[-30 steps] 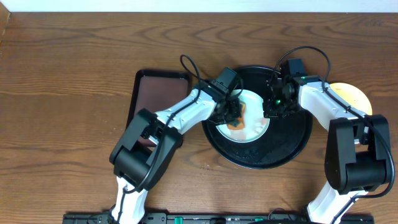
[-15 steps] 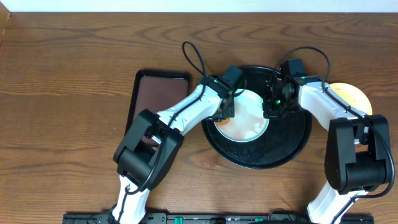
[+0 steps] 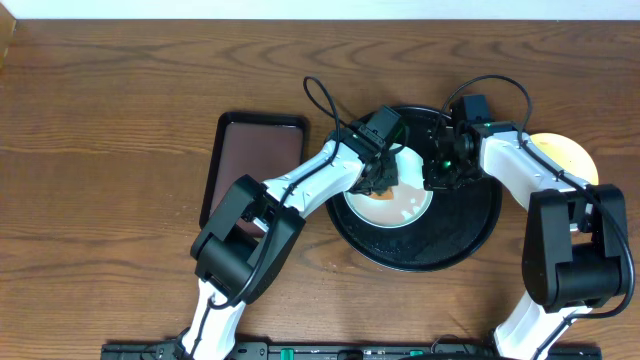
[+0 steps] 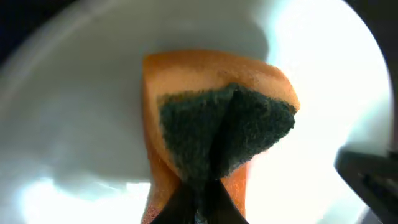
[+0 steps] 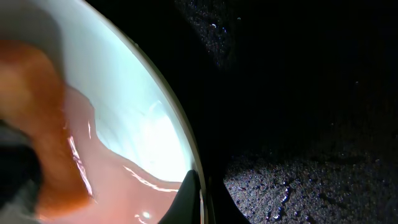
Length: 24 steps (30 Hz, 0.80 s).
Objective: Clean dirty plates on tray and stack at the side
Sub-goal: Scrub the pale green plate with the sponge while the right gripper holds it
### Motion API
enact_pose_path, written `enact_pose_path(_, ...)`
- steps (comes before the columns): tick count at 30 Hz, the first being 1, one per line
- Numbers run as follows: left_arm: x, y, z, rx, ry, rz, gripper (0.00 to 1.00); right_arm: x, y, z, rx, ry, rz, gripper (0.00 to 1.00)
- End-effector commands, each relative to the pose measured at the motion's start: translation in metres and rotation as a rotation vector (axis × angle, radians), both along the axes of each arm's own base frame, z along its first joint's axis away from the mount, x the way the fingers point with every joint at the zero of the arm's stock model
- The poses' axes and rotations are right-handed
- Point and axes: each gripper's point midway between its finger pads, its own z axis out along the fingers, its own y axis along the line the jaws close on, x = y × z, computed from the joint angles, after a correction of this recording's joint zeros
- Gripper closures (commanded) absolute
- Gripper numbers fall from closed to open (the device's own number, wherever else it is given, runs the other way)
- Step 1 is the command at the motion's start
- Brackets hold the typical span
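The left hand (image 3: 385, 172) is pinched tight on a folded orange sponge (image 4: 217, 112) with a dark green scouring face, pressed down onto the mint-white plate (image 3: 405, 205). That plate sits on the left part of the round black tray (image 3: 460, 240), with a pinkish-red film (image 5: 106, 168) across it. The right hand (image 3: 437, 172) has its fingers closed on the plate's right rim. A yellow plate (image 3: 565, 155) lies on the tabletop (image 3: 120, 90) just right of the tray, and a brown rectangular tray (image 3: 255, 165) lies to the left.
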Motion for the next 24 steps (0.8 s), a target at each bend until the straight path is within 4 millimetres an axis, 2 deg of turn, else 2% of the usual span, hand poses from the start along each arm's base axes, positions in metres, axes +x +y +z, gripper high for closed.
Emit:
enact_pose_path(1, -0.036, -0.026, -0.013, -0.116, 0.188, -0.039, 0.93, -0.012, 0.002, -0.011, -0.018, 0.041, 0.023, 0.99)
enact_pose_path(5, -0.043, -0.012, -0.018, -0.062, 0.23, -0.017, 0.93, -0.012, 0.002, -0.011, -0.018, 0.041, 0.023, 0.99)
enact_pose_path(7, -0.04, 0.008, -0.023, 0.012, 0.234, 0.021, 0.93, -0.012, 0.002, -0.011, -0.019, 0.042, 0.023, 0.99)
enact_pose_path(11, -0.013, 0.066, -0.028, 0.227, 0.138, 0.127, 0.92, -0.013, 0.002, -0.011, -0.019, 0.046, 0.023, 0.99)
enact_pose_path(14, 0.007, 0.096, -0.025, 0.345, 0.038, 0.133, 0.93, -0.015, 0.002, -0.011, -0.02, 0.052, 0.023, 0.99)
enact_pose_path(19, 0.025, 0.122, -0.016, 0.52, -0.09, 0.08, 0.93, -0.015, 0.002, -0.011, -0.02, 0.055, 0.023, 0.99)
enact_pose_path(24, 0.034, 0.129, 0.01, 0.607, -0.139, 0.07, 0.93, -0.015, 0.001, -0.011, -0.021, 0.055, 0.022, 0.99)
